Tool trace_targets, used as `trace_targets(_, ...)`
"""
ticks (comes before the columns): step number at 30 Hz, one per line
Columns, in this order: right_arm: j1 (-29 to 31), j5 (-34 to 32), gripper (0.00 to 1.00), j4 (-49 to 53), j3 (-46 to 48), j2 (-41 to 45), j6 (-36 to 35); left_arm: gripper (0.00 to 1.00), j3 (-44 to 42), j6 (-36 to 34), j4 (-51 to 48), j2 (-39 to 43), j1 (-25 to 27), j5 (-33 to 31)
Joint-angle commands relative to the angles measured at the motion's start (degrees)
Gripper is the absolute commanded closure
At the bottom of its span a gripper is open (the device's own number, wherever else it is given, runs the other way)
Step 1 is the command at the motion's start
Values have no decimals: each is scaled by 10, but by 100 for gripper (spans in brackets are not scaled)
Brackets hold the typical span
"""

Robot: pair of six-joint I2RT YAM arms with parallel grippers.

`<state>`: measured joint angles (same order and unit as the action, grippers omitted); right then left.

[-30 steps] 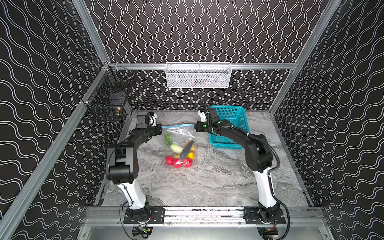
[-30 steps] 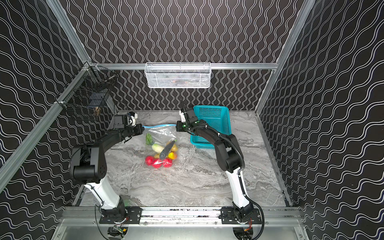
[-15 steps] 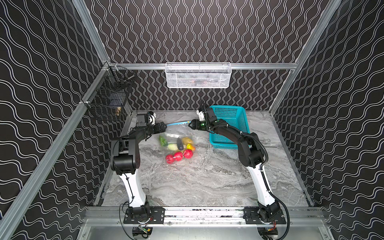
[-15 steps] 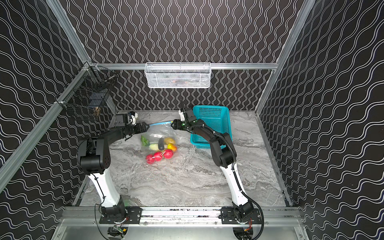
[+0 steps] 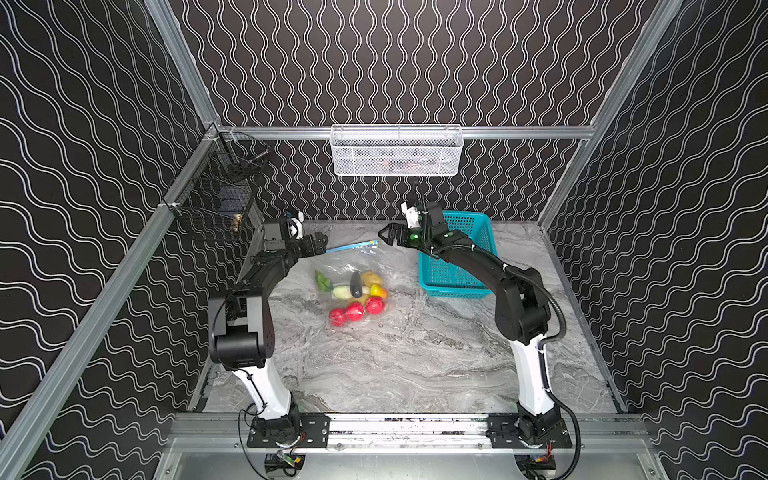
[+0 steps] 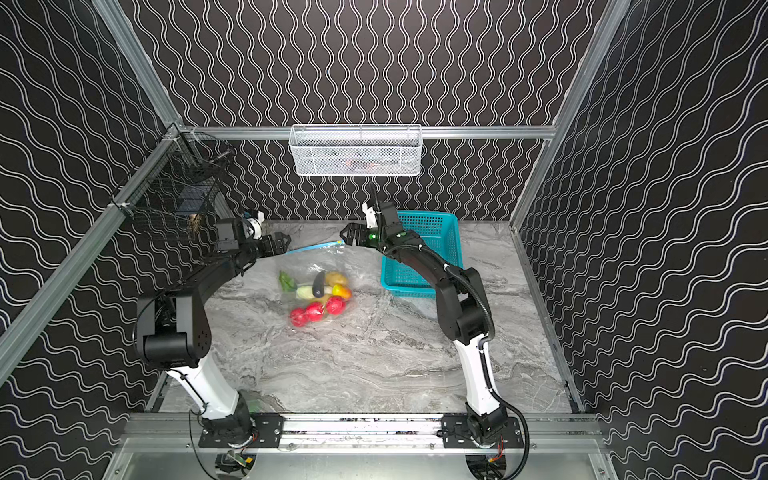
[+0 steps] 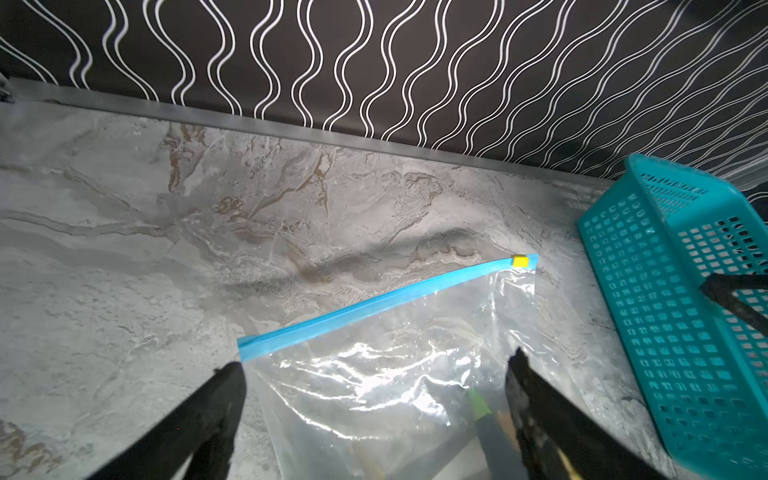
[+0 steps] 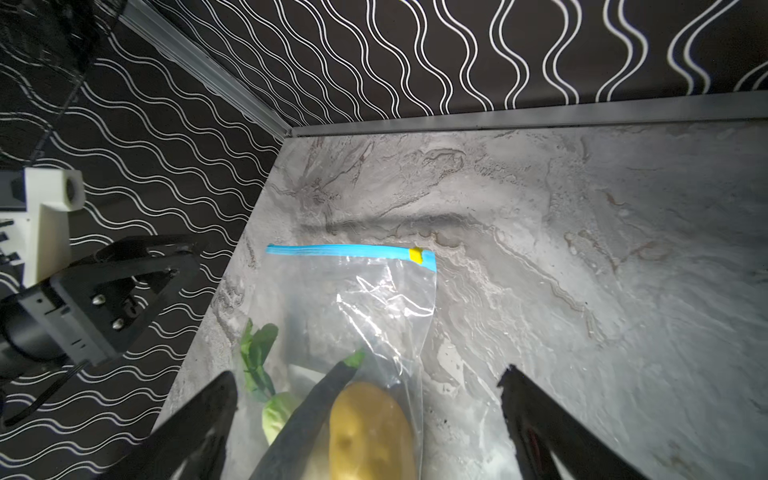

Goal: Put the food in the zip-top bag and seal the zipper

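Count: one clear bag (image 5: 353,270) lies flat on the table (image 5: 395,365). Inside it are three red tomatoes (image 5: 354,311), one potato (image 5: 371,277) plainly seen, one dark cucumber (image 5: 356,284), one white-green radish (image 5: 341,291), one green vegetable (image 5: 322,280) and one orange-yellow piece (image 5: 379,291). A second potato cannot be confirmed. One teal basket (image 5: 453,286) stands beside the bag.

Left gripper (image 5: 323,242): jaws spread wide, nothing between them. Right gripper (image 5: 384,237): jaws likewise wide apart, nothing held. Both wrist views show the fingers (image 7: 226,386) clear of the plastic.

The blue zipper (image 5: 351,247) runs along the bag's far edge, between the two grippers, and reads as a single flat band. Its yellow slider (image 7: 520,261) sits at the end near the right gripper. The food is bunched at the bag's near end, well apart from both grippers.
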<state>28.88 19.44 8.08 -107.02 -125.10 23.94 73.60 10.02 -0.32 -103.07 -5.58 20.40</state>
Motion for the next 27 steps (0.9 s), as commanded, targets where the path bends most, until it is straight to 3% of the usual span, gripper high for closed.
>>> trace_targets(1, -2, -10, 1, -26, 30, 38, -2, 1, 9, -26, -21, 13, -3, -16)
trace_targets(5, -9, -28, 1, -42, 91, 94, -8, 1, -8, -38, -19, 49, -4, -69)
trace_targets(16, -64, -136, 1, -35, 233, 238, 8, 1, -77, -63, -33, 149, -4, -133)
trace_targets(22, -74, -331, 1, 48, 264, 294, 44, 1, -126, -35, -20, 188, -5, -135)
trace_targets(25, -77, -383, 1, 34, 315, 327, 32, 1, -173, -18, 23, 201, -5, -158)
trace_targets(27, -77, -457, 1, 28, 354, 353, 63, 1, -216, -19, 63, 210, -5, -165)
